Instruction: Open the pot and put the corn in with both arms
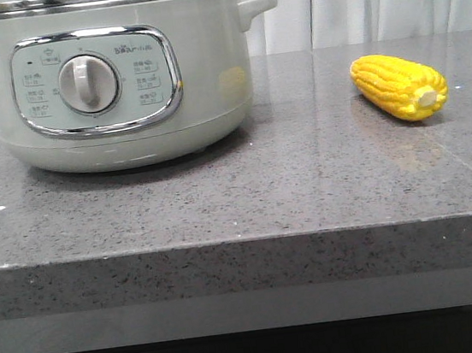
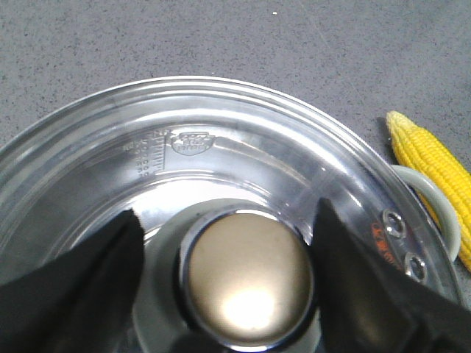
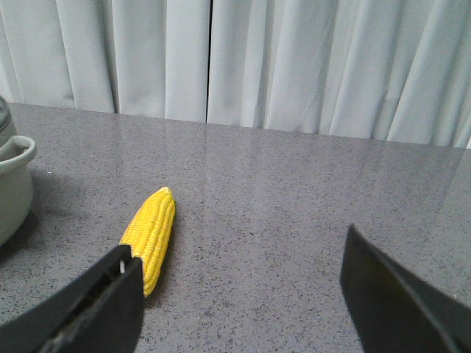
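Pot (image 1: 121, 79) sits big and pale toward the left side of the grey tabletop (image 1: 307, 193), its dial panel facing the front edge and its glass lid (image 2: 221, 147) on, so lifting that lid looks like the step in hand. From above, the left gripper (image 2: 228, 287) hangs spread wide with one dark finger on either side of the round metal knob (image 2: 246, 276) at the lid's centre; neither finger seems to be touching it yet, and it holds nothing. I'd say the way to do this well is to keep the knob centred between the fingers, close squarely on its sides, then raise the lid straight up so the rim comes free without dragging the pot. Over on the right side, well apart from the pot, the corn (image 1: 400, 86) lies on the tabletop with its pale stub end toward the front edge. The right gripper (image 3: 235, 294) hovers near it, fully spread and empty, the cob just beside one finger rather than between the two, so it would want re-centring before closing.
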Motion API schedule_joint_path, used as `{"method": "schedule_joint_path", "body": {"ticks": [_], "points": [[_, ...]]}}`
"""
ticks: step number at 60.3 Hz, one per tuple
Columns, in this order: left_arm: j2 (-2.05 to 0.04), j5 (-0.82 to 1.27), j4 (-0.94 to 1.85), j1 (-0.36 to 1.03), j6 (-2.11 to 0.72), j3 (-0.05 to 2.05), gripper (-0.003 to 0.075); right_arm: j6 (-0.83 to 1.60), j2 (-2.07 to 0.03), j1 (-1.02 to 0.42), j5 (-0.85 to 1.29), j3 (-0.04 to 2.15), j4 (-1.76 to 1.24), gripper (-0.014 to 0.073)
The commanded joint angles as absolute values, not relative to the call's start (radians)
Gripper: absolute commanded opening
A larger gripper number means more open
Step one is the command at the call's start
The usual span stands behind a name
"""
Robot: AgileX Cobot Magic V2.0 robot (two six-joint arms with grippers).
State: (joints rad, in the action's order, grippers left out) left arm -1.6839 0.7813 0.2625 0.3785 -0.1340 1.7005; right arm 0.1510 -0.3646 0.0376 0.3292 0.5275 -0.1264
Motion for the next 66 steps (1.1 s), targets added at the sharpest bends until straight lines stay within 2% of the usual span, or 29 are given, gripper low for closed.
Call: {"method": "schedule_joint_path", "body": {"ticks": [1, 6, 30, 48, 56, 66], "points": [[-1.64, 0.729, 0.286, 0.387, -0.128, 1.736, 0.034, 0.151, -0.382, 0.045, 0.255, 0.561, -0.128, 0.057], [-1.64, 0.729, 0.286, 0.387, -0.128, 1.736, 0.0314, 0.151, -0.382, 0.045, 0.255, 0.561, -0.128, 0.057], [-1.631, 0.725, 0.284, 0.387, -0.132, 1.785, 0.0314, 0.151, -0.382, 0.045, 0.255, 0.561, -0.128, 0.057], [-1.551, 0.719, 0.278, 0.387, -0.134, 1.813, 0.0314, 0.151, -0.382, 0.045, 0.253, 0.561, -0.128, 0.057], [-1.471, 0.721, 0.273, 0.387, -0.158, 1.739, 0.0314, 0.151, -0.382, 0.045, 0.253, 0.561, -0.128, 0.057], [-1.307, 0.677, 0.272, 0.387, -0.167, 1.53, 0.0314, 0.151, -0.382, 0.045, 0.253, 0.561, -0.128, 0.057]]}}
